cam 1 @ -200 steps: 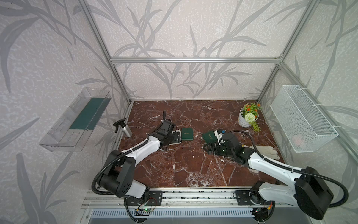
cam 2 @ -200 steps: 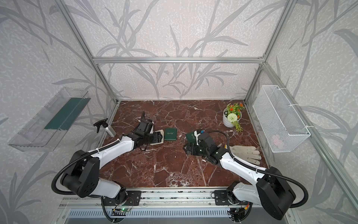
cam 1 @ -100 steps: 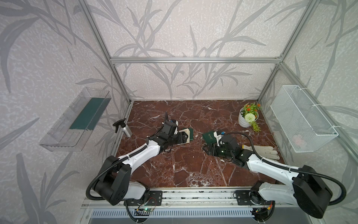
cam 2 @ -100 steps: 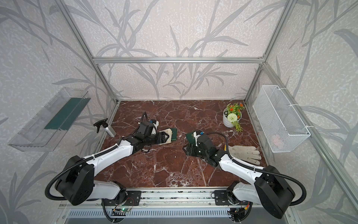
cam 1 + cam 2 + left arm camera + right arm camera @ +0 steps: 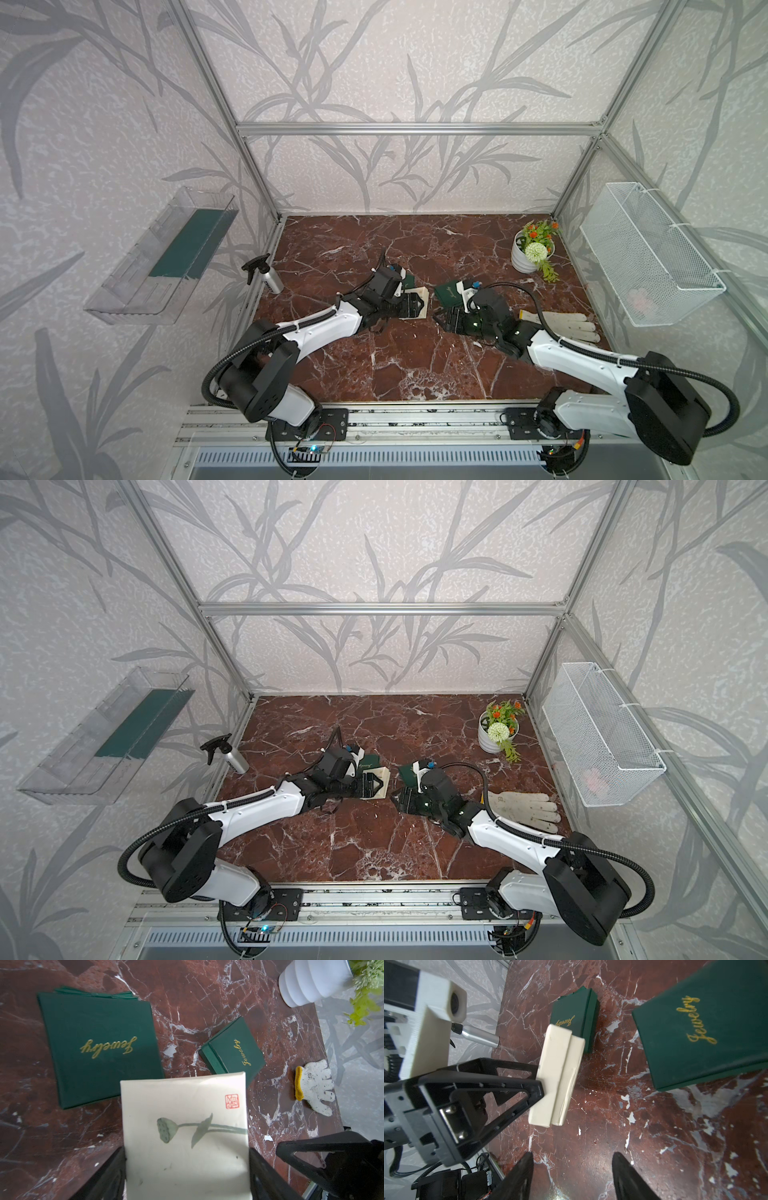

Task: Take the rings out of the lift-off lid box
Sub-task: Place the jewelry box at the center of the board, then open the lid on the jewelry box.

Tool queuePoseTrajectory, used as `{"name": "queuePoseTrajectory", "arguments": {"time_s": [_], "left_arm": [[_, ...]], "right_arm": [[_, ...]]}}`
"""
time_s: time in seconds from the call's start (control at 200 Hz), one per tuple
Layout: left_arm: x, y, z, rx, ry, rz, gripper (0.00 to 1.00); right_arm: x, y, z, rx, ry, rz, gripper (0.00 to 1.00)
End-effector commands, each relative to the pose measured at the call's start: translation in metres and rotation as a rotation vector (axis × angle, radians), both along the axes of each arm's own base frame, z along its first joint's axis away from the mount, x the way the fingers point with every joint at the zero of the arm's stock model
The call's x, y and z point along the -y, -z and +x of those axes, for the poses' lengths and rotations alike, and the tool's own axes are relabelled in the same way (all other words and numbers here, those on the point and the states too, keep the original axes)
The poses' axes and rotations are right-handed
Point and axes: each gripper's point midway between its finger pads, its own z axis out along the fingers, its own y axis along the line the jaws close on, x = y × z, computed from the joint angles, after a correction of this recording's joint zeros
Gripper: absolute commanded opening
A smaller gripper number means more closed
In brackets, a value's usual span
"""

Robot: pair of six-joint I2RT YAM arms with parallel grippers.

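Observation:
The lift-off lid box (image 5: 182,1126) is cream with a painted lotus and a red stamp. My left gripper (image 5: 187,1153) is shut on its two sides. The right wrist view shows the box (image 5: 556,1076) held on edge above the marble with its lid on. Both top views show it mid-table (image 5: 417,301) (image 5: 380,781). My right gripper (image 5: 572,1155) is open over bare marble, a little to the right of the box (image 5: 446,322), with nothing between its fingers. The rings are hidden.
A green jewelry box (image 5: 99,1047) lies flat just behind the cream box, and a second one (image 5: 234,1045) to the right of it. A spray bottle (image 5: 270,280) stands at the left, a flower pot (image 5: 525,257) stands at the back right, and a work glove (image 5: 561,326) lies at the right. A wire basket (image 5: 648,257) hangs on the right wall.
My left arm has carried the cream box to the right, toward the table's middle. My right gripper's jaws have narrowed and it has stayed about where it was.

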Motion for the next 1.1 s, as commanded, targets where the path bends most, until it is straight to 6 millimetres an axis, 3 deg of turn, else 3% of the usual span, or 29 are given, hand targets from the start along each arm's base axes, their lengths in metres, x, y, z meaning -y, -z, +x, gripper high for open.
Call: {"name": "queuePoseTrajectory", "arguments": {"time_s": [0.0,0.565,0.73,1.095], "left_arm": [[0.016,-0.010,0.004,0.011,0.015,-0.030,0.68],[0.031,-0.014,-0.007,0.002,0.059,-0.039,0.67],[0.035,-0.015,-0.010,0.002,0.068,-0.047,0.67],[0.045,-0.017,-0.021,-0.006,0.095,-0.069,0.67]], "right_arm": [[-0.002,0.004,0.000,-0.011,0.001,-0.002,0.55],[0.011,0.018,0.002,-0.040,0.060,-0.072,0.49],[0.011,0.013,0.003,-0.027,0.058,-0.067,0.48],[0.011,0.024,0.002,-0.060,0.071,-0.072,0.46]]}}
